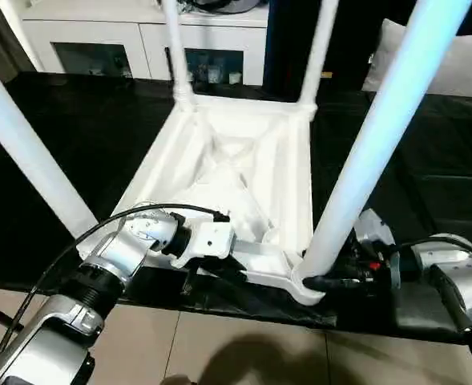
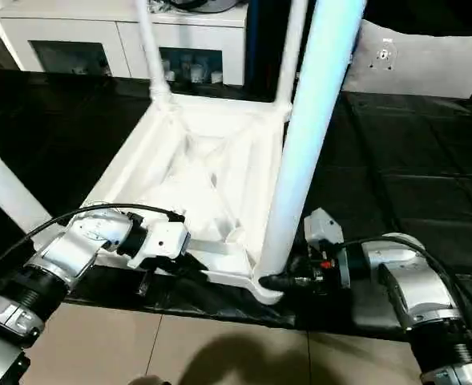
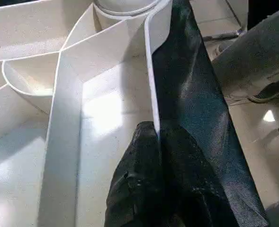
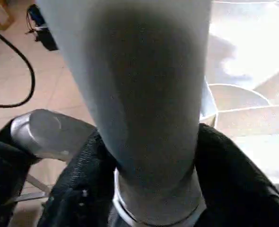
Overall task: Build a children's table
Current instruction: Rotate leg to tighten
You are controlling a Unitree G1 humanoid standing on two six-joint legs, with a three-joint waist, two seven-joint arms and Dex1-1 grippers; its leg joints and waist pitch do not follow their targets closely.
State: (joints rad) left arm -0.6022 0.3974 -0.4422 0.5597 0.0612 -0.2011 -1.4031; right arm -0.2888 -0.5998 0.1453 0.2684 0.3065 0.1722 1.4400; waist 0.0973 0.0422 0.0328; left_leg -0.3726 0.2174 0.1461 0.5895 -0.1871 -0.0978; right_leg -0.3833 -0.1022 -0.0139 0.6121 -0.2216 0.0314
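The children's table lies upside down on a black mat, its ribbed white top [image 1: 219, 160] facing up. All of its legs stand in the corner sockets: two far legs [image 1: 175, 48] [image 1: 320, 48], a near left leg [image 1: 27, 152] and a near right leg [image 1: 372, 152]. My left gripper [image 1: 229, 271] is shut on the top's near rim, and the black fingers [image 3: 144, 189] pinch that thin white wall. My right gripper [image 1: 320, 282] sits at the base of the near right leg, just above its socket. Its fingers [image 4: 234, 189] press on both sides of the leg [image 4: 148, 94].
The black mat [image 1: 83, 136] covers the work table under the children's table and ends just in front of my arms at beige tiles [image 1: 244, 345]. A white cabinet with glass doors [image 1: 139, 40] stands behind. A white cushion [image 1: 468, 64] lies at the far right.
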